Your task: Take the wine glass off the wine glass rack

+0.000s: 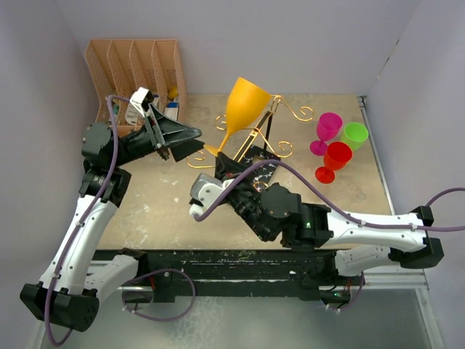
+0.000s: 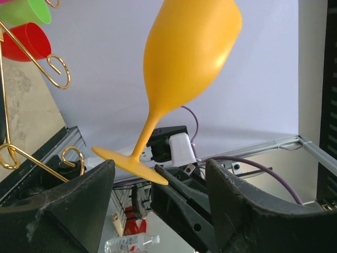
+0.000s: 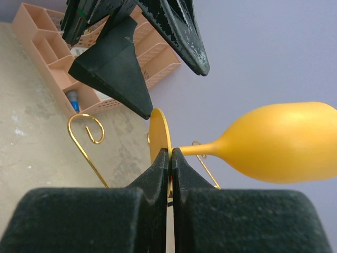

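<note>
Left arm [image 1: 76, 236] and right arm [image 1: 374, 227] — white link shells, black joint housings — each with a purple cable [image 1: 115, 138]; wedge-shaped black fingers [image 2: 58, 211], scuffed grey along their edges.

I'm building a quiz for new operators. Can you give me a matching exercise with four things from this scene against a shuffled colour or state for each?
Things:
1. wine glass
2. left gripper
3. right gripper
4. organiser

Colour or state:
a. shut
b. peach
c. orange-yellow
d. open

Pairs: 1-c, 2-d, 3-a, 4-b
</note>
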Robot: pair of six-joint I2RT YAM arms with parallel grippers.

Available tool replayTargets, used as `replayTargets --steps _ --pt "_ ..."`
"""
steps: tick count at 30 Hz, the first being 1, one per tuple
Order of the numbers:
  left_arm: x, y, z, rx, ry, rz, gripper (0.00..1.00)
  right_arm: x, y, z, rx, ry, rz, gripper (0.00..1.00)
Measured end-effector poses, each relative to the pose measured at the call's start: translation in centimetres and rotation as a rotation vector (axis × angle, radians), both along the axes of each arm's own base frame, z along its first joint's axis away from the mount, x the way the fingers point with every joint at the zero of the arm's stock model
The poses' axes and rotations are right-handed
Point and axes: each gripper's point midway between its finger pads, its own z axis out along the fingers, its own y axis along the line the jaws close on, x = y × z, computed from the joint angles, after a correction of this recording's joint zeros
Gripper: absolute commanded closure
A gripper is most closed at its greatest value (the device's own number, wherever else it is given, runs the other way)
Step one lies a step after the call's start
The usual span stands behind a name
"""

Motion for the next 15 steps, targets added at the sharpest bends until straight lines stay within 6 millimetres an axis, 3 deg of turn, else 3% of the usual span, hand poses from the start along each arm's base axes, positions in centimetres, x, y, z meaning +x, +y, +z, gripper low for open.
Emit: replayTargets --steps 15 --pt "-1.4 -0.1 -0.4 -0.036 0.047 -0.065 0.29 0.2 -0.2 0.6 0.002 -0.124 -0.064 1.00"
